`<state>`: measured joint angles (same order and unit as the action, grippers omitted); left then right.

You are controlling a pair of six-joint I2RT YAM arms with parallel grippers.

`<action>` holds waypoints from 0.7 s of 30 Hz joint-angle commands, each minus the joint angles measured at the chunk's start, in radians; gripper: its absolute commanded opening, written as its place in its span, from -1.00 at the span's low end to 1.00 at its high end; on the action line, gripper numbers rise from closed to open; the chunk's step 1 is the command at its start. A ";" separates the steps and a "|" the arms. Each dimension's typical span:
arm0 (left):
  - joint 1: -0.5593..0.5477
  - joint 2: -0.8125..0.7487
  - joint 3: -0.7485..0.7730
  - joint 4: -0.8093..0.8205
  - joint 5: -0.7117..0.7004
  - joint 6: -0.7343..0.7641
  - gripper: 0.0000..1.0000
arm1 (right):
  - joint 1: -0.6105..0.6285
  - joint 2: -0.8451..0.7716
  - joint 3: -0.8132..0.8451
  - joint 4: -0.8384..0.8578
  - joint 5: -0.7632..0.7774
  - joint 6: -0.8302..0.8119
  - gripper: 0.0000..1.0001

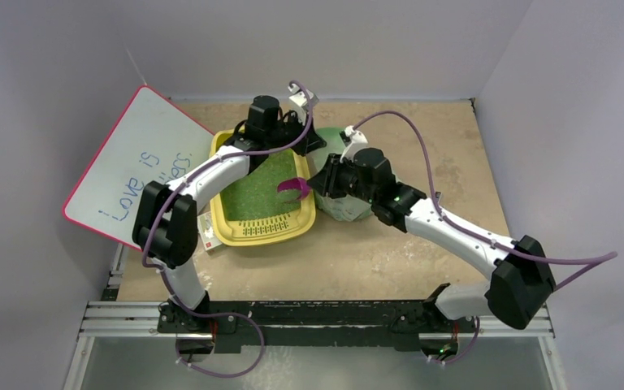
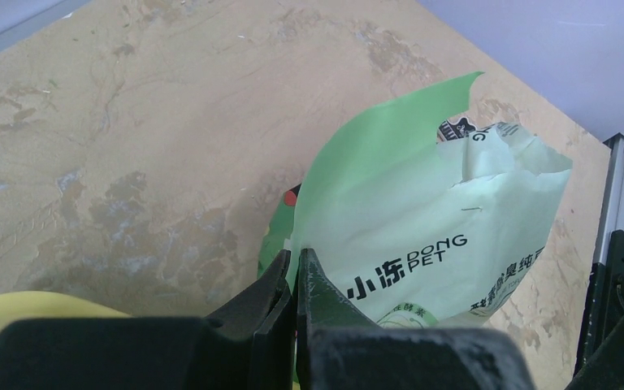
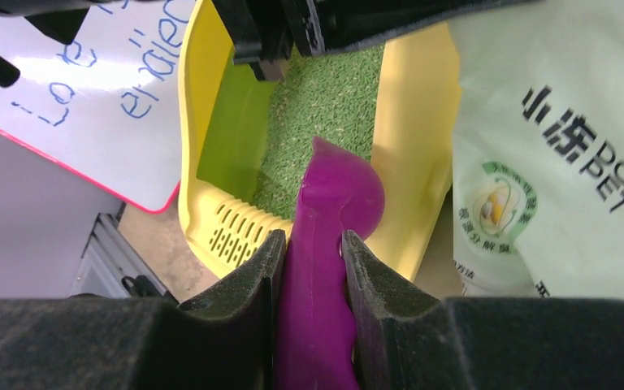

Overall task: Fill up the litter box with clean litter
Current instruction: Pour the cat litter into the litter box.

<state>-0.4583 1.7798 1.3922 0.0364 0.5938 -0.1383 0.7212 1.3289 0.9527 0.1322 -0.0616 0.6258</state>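
Print on bag [image 2: 422,244] reads "小冻 DONG PET"; blue handwr. on whiteboard [image 1: 130,171] starts "Love is"

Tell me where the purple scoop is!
Seen from above, the purple scoop is pinched in the right gripper, above the litter box's right side, with the green bag just right of it.

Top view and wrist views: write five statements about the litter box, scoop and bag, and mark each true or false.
1. The right gripper holds the purple scoop. True.
2. The litter box is empty. False: green litter covers much of its floor.
3. The left gripper is wide open. False: its jaws are closed together.
4. The bag sits between the litter box and the whiteboard. False: the bag and the whiteboard flank the box on opposite sides.
5. The scoop reaches over the litter box. True.
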 commanded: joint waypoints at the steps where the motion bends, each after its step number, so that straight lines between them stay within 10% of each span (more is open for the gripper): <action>1: 0.001 -0.041 -0.009 0.017 0.016 0.003 -1.00 | -0.004 0.027 0.103 -0.087 0.121 -0.141 -1.00; 21: -0.002 -0.045 -0.021 0.041 0.003 -0.016 -1.00 | 0.072 0.022 0.096 0.009 0.116 -0.330 -1.00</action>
<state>-0.4587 1.7790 1.3876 0.0460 0.5949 -0.1406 0.7986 1.3819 1.0649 0.0956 0.0586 0.3531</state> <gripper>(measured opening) 0.007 0.302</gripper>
